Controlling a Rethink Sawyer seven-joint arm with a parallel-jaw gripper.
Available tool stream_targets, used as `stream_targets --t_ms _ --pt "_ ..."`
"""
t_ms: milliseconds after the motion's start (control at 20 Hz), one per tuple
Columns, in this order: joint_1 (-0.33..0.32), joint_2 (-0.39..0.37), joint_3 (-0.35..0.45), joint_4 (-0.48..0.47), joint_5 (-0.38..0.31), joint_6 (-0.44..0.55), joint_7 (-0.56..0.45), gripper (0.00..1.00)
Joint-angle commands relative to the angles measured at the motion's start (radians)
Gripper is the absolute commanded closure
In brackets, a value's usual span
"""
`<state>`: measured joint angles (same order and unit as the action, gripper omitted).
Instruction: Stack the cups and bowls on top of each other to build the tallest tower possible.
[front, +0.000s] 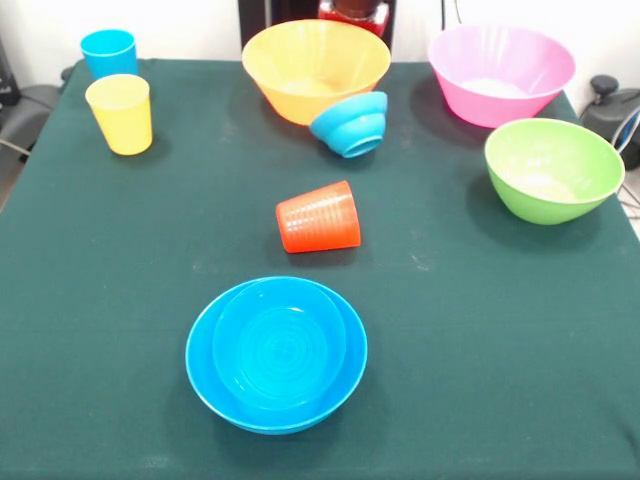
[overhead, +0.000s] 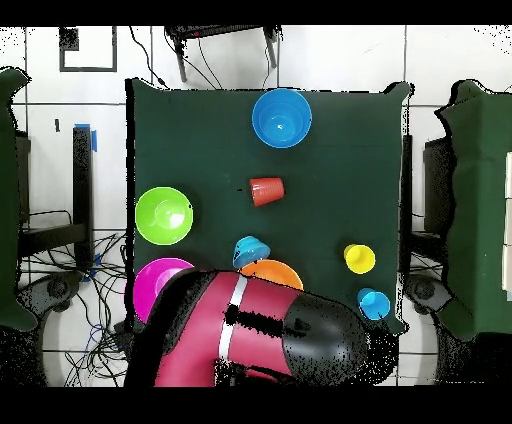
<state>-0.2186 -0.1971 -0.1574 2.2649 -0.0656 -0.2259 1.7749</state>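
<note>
Count on the green table (front: 120, 300): 3 cups, 6 bowls.

Cups:
- sky blue cup (front: 109, 52), upright, front view 11 o'clock corner.
- yellow cup (front: 121, 113), upright, just beside the sky blue one on its near side; from here they overlap, overhead shows them apart.
- orange-red ribbed cup (front: 318, 217), lying on its side near table centre, mouth pointing toward 3 o'clock in the front view.

Bowls:
- yellow-orange bowl (front: 314, 68), large, upright, far edge at 12 o'clock.
- small blue bowl (front: 352, 124), tipped on its side, leaning against the yellow-orange bowl's near wall, touching it.
- pink bowl (front: 500, 72), large, upright, 1 o'clock corner, on its own.
- green bowl (front: 552, 168), upright, 2–3 o'clock, just near-side of the pink one, not touching.
- medium blue bowl (front: 276, 355), upright at 6 o'clock, with a smaller ridged blue bowl (front: 280, 340) nested inside it. That's the only stack: 2 high.

Nothing on the pink bowl, nothing under it.

Robot: overhead view shows the red and black arm (overhead: 250, 335) at 6 o'clock, covering part of the pink bowl and the yellow-orange bowl's rim. Gripper itself isn't visible in either view, so can't tell whether the fingers are spread or holding anything.
</note>
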Motion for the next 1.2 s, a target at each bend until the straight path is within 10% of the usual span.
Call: stream_targets --t_ms 50,1200 --pt "-0.015 -0.117 0.119 -0.058 0.03 0.164 0.133 0.0" --pt "0.111 -0.357 0.125 -0.065 0.12 0.476 0.173 0.0"
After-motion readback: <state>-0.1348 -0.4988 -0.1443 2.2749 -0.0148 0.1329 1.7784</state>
